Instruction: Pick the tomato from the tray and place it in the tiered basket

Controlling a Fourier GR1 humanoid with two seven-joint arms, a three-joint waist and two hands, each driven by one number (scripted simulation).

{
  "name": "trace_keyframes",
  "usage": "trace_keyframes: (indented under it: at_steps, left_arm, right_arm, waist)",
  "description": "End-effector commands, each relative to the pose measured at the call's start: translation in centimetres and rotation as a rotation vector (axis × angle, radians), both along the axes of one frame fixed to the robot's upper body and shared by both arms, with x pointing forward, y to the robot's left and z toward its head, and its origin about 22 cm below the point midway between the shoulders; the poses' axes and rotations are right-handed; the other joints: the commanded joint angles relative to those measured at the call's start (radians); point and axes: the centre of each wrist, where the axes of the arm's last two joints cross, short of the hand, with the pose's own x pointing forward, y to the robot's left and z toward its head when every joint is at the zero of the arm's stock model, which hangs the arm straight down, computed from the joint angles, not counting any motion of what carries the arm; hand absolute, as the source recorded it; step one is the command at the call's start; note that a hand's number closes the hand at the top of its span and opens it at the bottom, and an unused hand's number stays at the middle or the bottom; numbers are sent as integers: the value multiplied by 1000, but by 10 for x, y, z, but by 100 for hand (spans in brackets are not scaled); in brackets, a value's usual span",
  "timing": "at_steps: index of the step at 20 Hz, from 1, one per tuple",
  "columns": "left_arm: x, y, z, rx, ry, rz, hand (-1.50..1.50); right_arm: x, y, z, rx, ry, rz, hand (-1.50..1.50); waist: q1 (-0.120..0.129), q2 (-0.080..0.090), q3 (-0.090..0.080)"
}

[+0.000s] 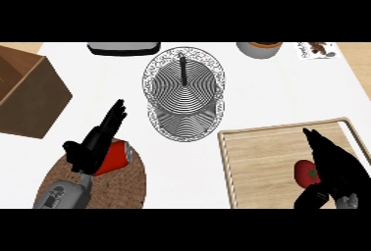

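Note:
A red tomato (305,173) with a green stem lies on the wooden tray (261,162) at the lower right. My right hand (334,164) is over the tray just right of the tomato, its fingers straight and pointing away, its thumb curled below the tomato; it partly covers the tomato's right side. The wire tiered basket (184,93) stands at the centre, its two round tiers holding nothing. My left hand (98,142) hovers at the lower left, fingers straight and raised, over a red can.
A red can (114,158) lies on its side on a round woven mat (123,184) under my left hand. A brown cardboard box (29,95) fills the left edge. A grey appliance (123,48), a pot (259,49) and a small packet (316,50) line the back edge.

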Motion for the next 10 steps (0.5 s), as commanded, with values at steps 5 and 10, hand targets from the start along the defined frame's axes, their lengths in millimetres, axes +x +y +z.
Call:
trace_keyframes:
  at_steps: [5, 10]
  left_arm:
    - [2, -8, -4, -4, 3, -6, 0]
    - [-2, -3, 12, 6, -12, -6, 0]
  right_arm:
    - [-1, -12, -11, -46, 54, -178, -150]
    - [12, -28, -17, -12, 74, -177, -150]
  waist:
    - [-5, 0, -1]
    - [3, 0, 0]
